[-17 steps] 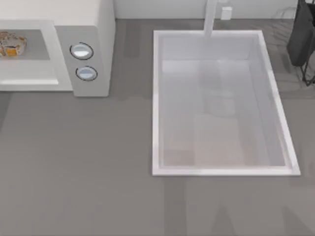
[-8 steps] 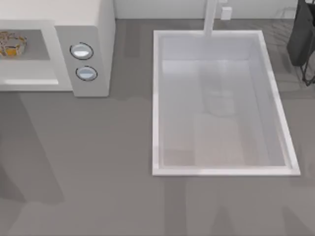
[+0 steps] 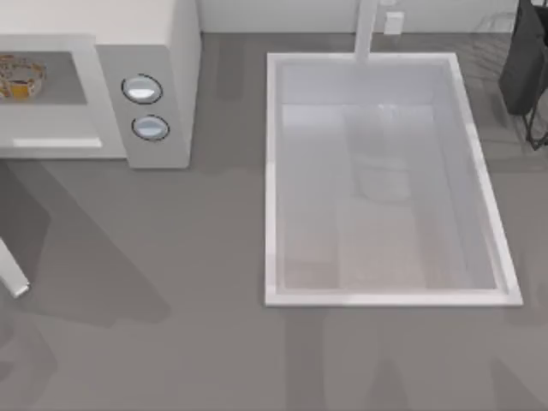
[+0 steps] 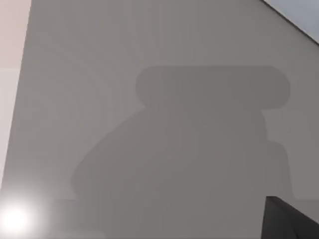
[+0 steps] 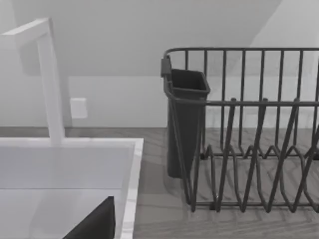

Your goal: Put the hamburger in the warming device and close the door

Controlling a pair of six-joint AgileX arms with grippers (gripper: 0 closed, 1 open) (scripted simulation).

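Hamburger (image 3: 20, 75) inside warming device (image 3: 163, 51) cavity, left of knobs (image 3: 142, 89). Door (image 3: 51, 141) open. Sink (image 3: 272, 171) right of warming device. End effector state: cannot tell.

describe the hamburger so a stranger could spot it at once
Find the white microwave at the table's far left. Look into its grey cavity: the hamburger lies there, small, roundish, cream-white with orange-yellow patches. The two knobs beside it are silver-blue.

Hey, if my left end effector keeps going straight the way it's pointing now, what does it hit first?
Most likely the bare grey table top. The left wrist view, with the left end effector at its edge, faces that surface with nothing in between. How far off it lies is unclear.
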